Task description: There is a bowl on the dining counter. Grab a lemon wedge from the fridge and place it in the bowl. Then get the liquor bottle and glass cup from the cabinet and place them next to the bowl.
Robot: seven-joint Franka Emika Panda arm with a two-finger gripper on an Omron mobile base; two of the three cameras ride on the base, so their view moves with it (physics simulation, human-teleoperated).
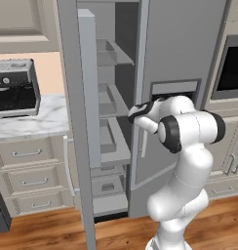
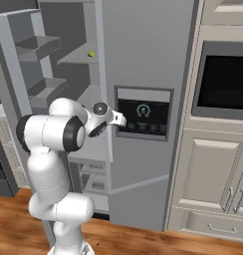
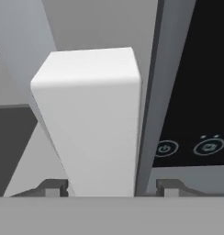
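Observation:
The fridge [image 1: 184, 44] stands with its left door [image 1: 88, 97] swung open and its right door [image 2: 143, 50] shut. A tiny yellow-green lemon wedge [image 2: 91, 54] lies on an upper inner shelf. My gripper [image 3: 112, 186] is at the right door's white vertical handle [image 3: 95, 119], beside the dark dispenser panel [image 3: 196, 92]. The two fingertips [image 3: 54, 186] straddle the handle, with a small gap still showing on the right side. In the base views the hand [image 1: 140, 112] [image 2: 118, 119] sits at the door's inner edge, level with the panel. The bowl, dining counter, liquor bottle and glass cup are out of view.
A coffee machine [image 1: 13, 88] sits on the marble worktop over cream drawers [image 1: 28, 180] left of the fridge. A built-in oven [image 2: 225, 79] and cream cabinets [image 2: 208, 174] stand to the right. The open door's bins [image 1: 106, 136] jut out near my arm.

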